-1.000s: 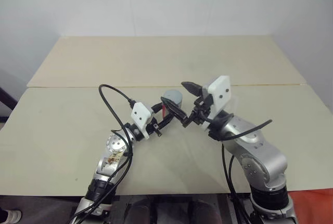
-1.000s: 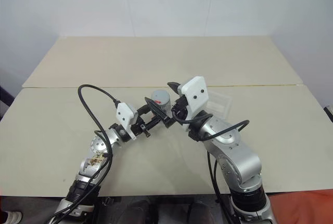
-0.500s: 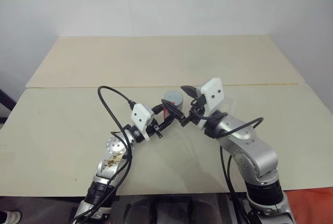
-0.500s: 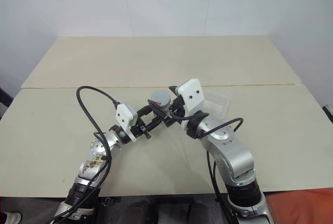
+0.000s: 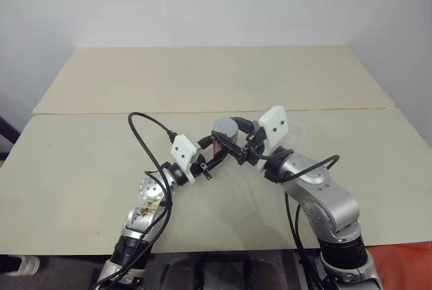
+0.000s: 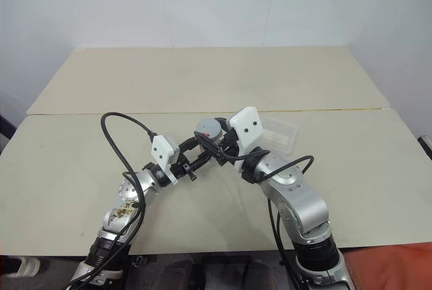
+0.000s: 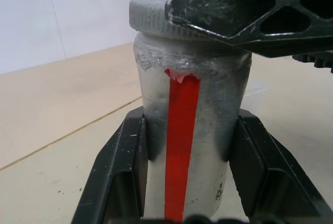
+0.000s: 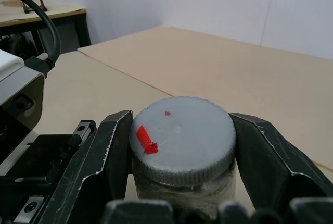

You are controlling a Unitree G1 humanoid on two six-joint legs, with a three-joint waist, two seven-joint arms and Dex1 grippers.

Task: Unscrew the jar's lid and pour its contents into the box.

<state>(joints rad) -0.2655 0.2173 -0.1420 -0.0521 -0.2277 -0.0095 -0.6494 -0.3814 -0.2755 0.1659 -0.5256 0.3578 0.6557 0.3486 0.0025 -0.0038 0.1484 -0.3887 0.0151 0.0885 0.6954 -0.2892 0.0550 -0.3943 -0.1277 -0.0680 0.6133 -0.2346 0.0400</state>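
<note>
The jar (image 7: 193, 130), silvery-white with a red vertical stripe, stands upright above the table, and my left gripper (image 7: 190, 146) is shut on its body, one finger on each side. The grey lid (image 8: 182, 135) with its small red mark sits on top of the jar. My right gripper (image 8: 182, 148) is shut on the lid, its fingers (image 8: 112, 151) pressed against the rim from both sides. In the head views the two grippers meet at the jar (image 5: 217, 143) over the middle of the table. The clear box (image 6: 282, 135) lies just right of them, partly behind my right wrist.
The beige table (image 5: 81, 168) has a seam (image 5: 101, 112) running across it just behind the grippers, with open surface on all sides. A black cable (image 5: 145, 128) loops up from my left arm. A white wall stands beyond the far edge.
My right gripper has sunk a little onto the jar's top and closed from wide open onto the lid. The left gripper and the jar have not moved.
</note>
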